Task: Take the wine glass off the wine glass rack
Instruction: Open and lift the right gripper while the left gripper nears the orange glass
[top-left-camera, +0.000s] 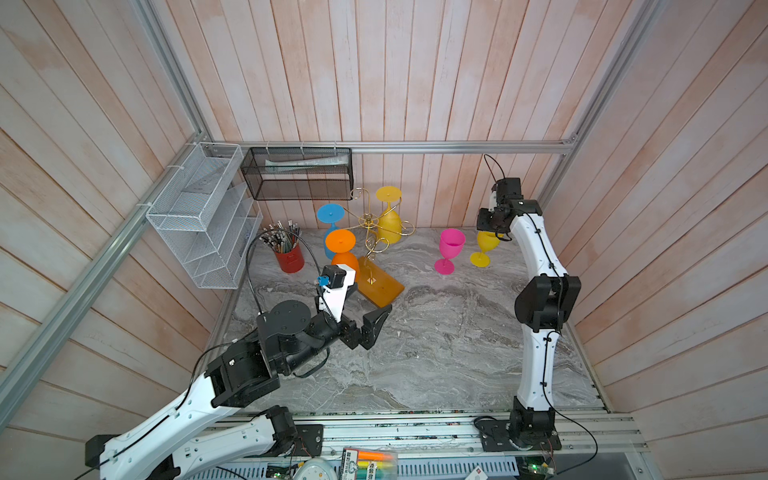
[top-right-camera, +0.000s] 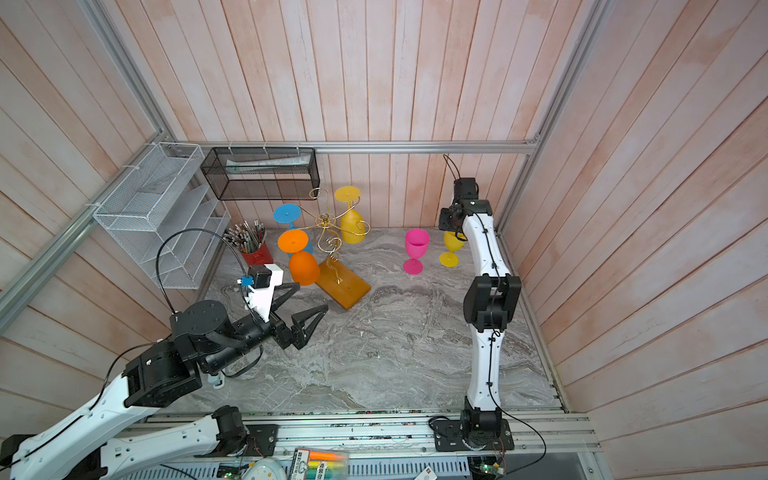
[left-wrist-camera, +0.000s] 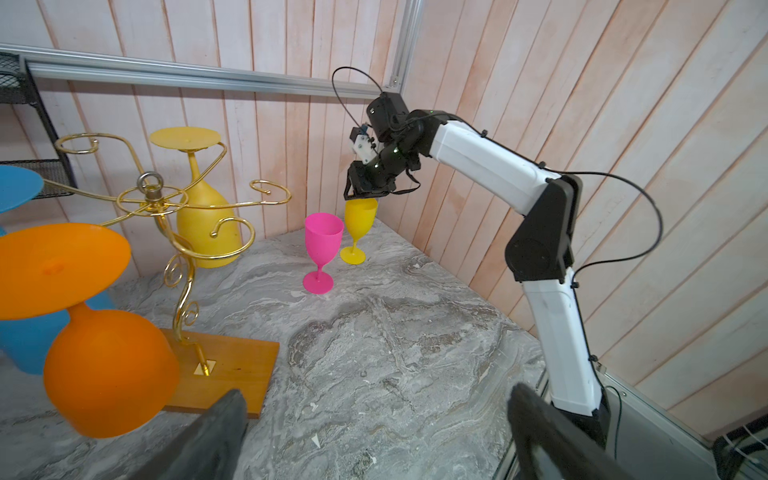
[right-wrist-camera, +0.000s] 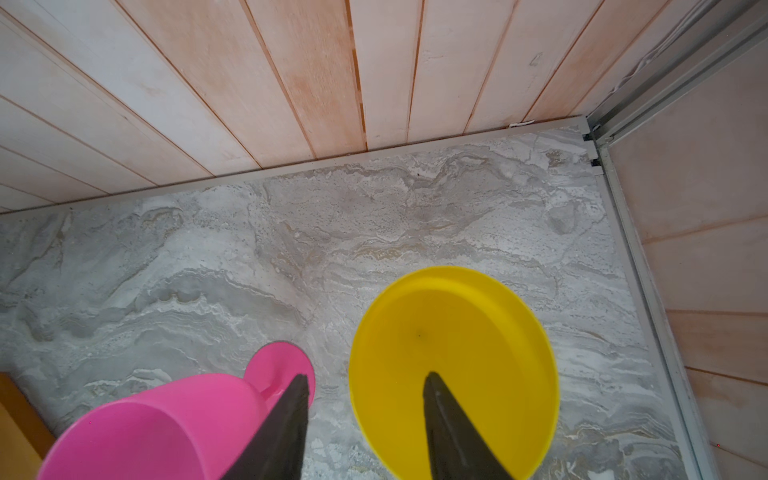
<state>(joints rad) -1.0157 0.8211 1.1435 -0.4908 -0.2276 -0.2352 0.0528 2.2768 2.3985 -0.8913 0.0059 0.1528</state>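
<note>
1. A grey marbled surface (top-left-camera: 436, 353) carries everything here.
2. The wine glass rack (top-left-camera: 368, 219) stands on it by its wooden base (top-left-camera: 384, 286).
3. Left of the rack, near it, sits a red tin of pencils (top-left-camera: 289, 257).
4. Well right of the rack, a pink wine glass (top-left-camera: 449, 249) stands upright, with a yellow wine glass (top-left-camera: 486, 243) just beside it, farther from the rack.

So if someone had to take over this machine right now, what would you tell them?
The left gripper is open and empty beside the wooden base of the rack, near the hanging orange glass.
The right gripper is open, jaws astride the rim of the yellow glass, which stands upright on the table next to the pink glass.
Done: those two glasses are off the rack.
Left: the orange glass, the blue glass and a second yellow glass hang upside down on it.
</note>
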